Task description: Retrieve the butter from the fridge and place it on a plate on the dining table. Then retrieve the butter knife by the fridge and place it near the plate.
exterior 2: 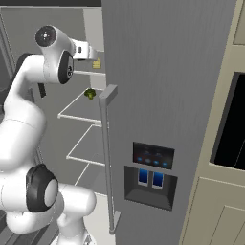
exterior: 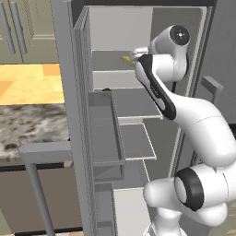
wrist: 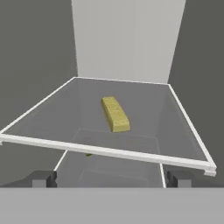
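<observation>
Up at the top of the open fridge we find the butter, a small yellow stick lying flat near the middle of a pale grey glass shelf, its long side running away from us in the hand view. We see bare shelf all around it, and a white back wall behind. Our pincer is released, the two dark fingertips standing wide apart at the bottom of the hand view, just short of the shelf's white front rim and touching nothing. From the left base view we catch the butter as a yellow speck at upper centre, just beside the white hand. Below it, further shelves step down inside the fridge, and a small dark green thing sits on the next shelf down; we cannot tell what it is. At the left of the left base view lie a marbled counter, an orange-tan wall and olive cabinets behind.
</observation>
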Motion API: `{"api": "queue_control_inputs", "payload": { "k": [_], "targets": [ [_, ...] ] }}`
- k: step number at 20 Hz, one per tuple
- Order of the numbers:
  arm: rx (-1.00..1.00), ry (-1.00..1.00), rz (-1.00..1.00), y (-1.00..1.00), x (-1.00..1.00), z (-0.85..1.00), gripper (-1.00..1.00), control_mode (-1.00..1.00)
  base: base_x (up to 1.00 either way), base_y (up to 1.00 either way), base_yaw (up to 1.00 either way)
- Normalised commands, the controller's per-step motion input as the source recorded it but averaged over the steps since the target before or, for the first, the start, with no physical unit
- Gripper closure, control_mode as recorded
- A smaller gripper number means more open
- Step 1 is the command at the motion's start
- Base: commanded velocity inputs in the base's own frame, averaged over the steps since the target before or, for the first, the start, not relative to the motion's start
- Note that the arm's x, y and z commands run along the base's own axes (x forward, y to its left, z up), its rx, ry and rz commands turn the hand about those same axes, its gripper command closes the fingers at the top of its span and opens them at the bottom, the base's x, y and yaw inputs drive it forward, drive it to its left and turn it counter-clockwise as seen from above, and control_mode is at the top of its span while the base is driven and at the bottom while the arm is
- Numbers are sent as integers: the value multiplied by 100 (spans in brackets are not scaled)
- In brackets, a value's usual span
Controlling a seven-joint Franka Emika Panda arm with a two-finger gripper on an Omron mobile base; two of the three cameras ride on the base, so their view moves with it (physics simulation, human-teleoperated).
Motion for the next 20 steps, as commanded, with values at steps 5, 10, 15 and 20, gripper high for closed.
{"api": "queue_control_inputs", "payload": {
  "k": [5,10,15,20],
  "targets": [
    [0,0,0,0,26,-7,-100,-100,0,0,0],
    [0,5,0,0,23,-23,-100,-100,0,0,0],
    [0,10,0,0,26,-5,-100,-100,0,0,0],
    [-2,13,0,0,28,0,-100,-100,0,0,0]
  ]
}}
